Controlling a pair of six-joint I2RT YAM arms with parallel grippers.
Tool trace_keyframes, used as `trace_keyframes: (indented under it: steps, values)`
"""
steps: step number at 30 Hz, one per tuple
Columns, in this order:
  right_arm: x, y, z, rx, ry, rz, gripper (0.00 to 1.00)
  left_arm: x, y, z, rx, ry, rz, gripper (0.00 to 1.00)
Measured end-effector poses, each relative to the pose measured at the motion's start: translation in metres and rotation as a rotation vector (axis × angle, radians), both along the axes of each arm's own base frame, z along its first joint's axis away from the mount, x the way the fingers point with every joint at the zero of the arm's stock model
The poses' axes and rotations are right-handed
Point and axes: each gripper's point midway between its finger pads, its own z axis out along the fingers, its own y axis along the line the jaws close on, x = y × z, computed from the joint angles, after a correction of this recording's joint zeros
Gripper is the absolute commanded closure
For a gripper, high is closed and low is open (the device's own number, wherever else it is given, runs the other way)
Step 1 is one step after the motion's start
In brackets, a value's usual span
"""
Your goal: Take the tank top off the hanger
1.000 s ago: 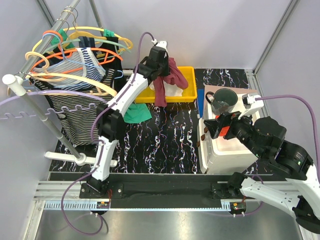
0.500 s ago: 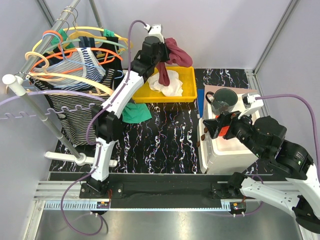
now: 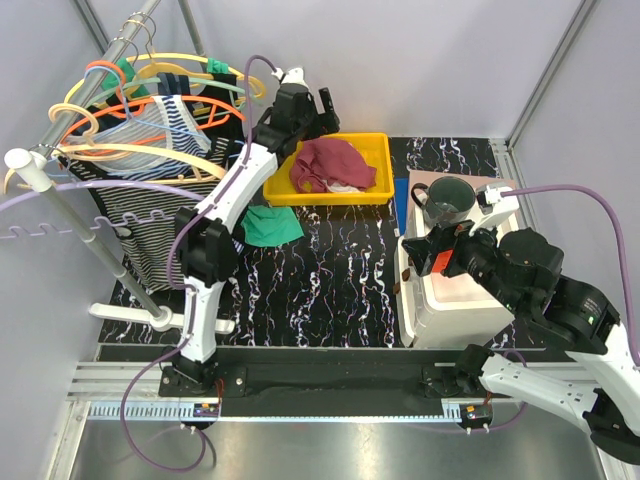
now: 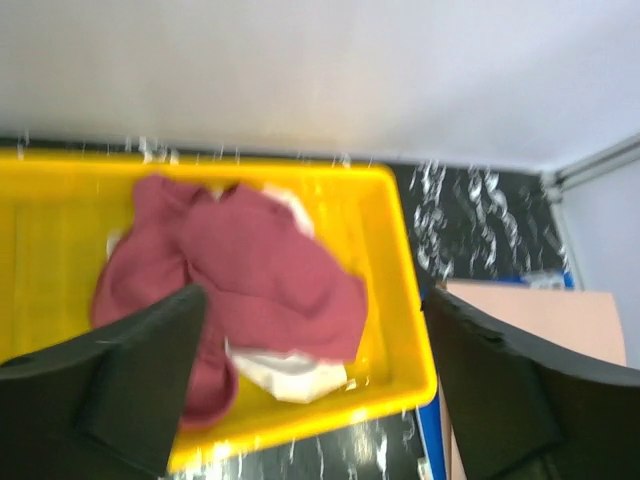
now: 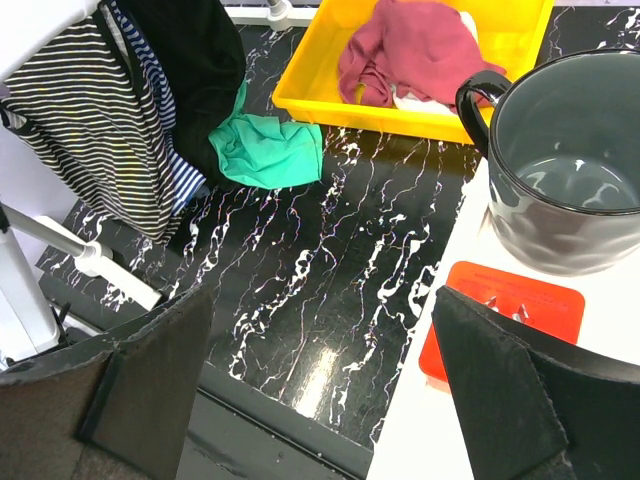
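Maroon tank top [image 3: 330, 160] lies crumpled inside the yellow bin [image 3: 382, 160]. Above the bin, the left gripper [image 4: 314, 291] hangs released; the right gripper [image 5: 322, 292], right of it, also gapes.

"How many bins were on the desk [image 3: 330, 280]?"

"One bin [image 3: 330, 198]. In it were one maroon top [image 3: 333, 163] and one white cloth [image 4: 285, 372]."

"And beyond the bin?"

"One green cloth [image 3: 272, 226], one white box [image 3: 465, 305], one mug [image 3: 450, 200] and one red container [image 5: 500, 315]."

"Hangers?"

"There was one rack [image 3: 160, 318]. Its hangers [image 3: 130, 153] were too tangled to count."
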Motion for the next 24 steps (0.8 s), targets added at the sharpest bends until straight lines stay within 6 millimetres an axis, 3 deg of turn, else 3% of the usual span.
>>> trace_keyframes:
  steps: [2, 5, 10, 14, 17, 19, 24]
  values:
    - [0.000, 0.000, 0.000, 0.001, 0.001, 0.002, 0.02, -0.012, 0.003, -0.010, 0.009, 0.054, 0.000, 0.03]
    - [-0.001, 0.002, 0.000, 0.001, 0.003, 0.009, 0.02, -0.032, 0.003, -0.003, -0.005, 0.085, -0.012, 0.03]
    - [-0.002, 0.007, -0.002, 0.000, 0.013, 0.031, 0.02, -0.091, -0.007, 0.055, -0.056, 0.032, -0.062, 0.02]
    - [-0.002, 0.012, -0.004, 0.000, 0.026, 0.051, 0.02, -0.189, -0.037, 0.101, -0.089, -0.048, -0.169, 0.02]
    - [-0.004, 0.018, -0.003, 0.009, 0.037, 0.072, 0.00, -0.272, -0.051, 0.113, -0.128, -0.077, -0.290, 0.02]
    - [-0.006, 0.024, -0.003, 0.015, 0.046, 0.102, 0.00, -0.306, -0.035, 0.106, -0.145, -0.069, -0.309, 0.03]
    - [-0.016, 0.061, -0.006, 0.037, 0.097, 0.270, 0.00, -0.356, 0.018, 0.083, -0.219, -0.054, -0.292, 0.03]
